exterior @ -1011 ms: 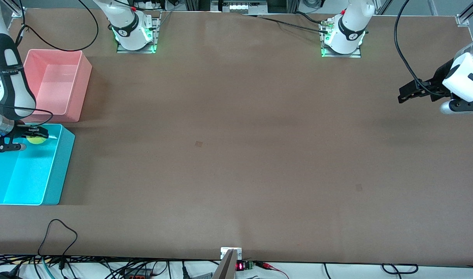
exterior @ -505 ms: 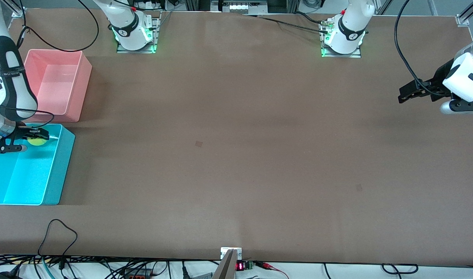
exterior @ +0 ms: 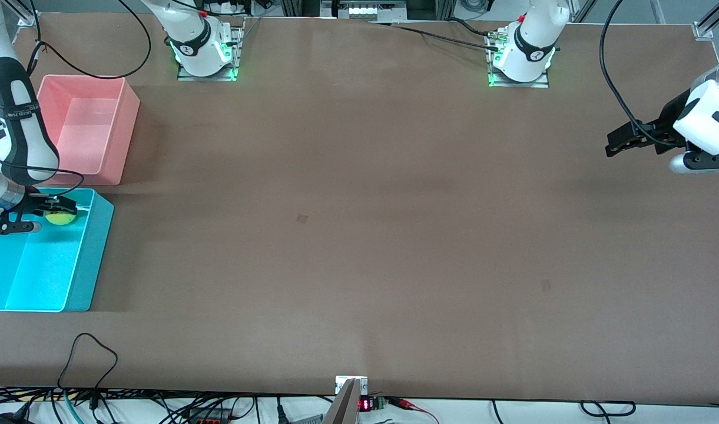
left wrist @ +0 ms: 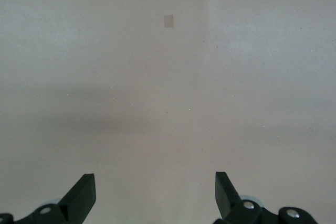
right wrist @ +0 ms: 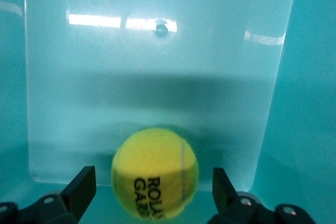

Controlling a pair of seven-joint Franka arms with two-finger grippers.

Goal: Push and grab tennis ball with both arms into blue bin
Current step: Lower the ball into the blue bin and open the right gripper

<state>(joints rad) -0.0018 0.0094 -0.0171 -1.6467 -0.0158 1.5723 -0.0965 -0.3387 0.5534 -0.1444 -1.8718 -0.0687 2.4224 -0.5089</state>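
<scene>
at the right arm's end of the table, the right arm's black two-finger gripper [exterior: 41, 209] hangs over the part of the rectangular bright cyan plastic bin [exterior: 91, 259] that lies farthest from the front camera, just beside the same-sized pink plastic bin [exterior: 121, 126]. in the right wrist view its fingers [right wrist: 79, 184] stand spread wide, with clear gaps to the small fuzzy yellow-green tennis ball with dark lettering [right wrist: 155, 173] between them, so the ball looks let go and dropping toward the bin's glossy floor. as i judge it, the step in hand is the release; doing it well means keeping the fingers wide, lifting straight up without brushing the ball, and letting it settle so it does not bounce over the rim.

toward the left arm's end, the left arm's black gripper [exterior: 621, 141] waits over the bare brown table [exterior: 359, 235], its fingers [left wrist: 81, 198] wide apart and holding nothing.
</scene>
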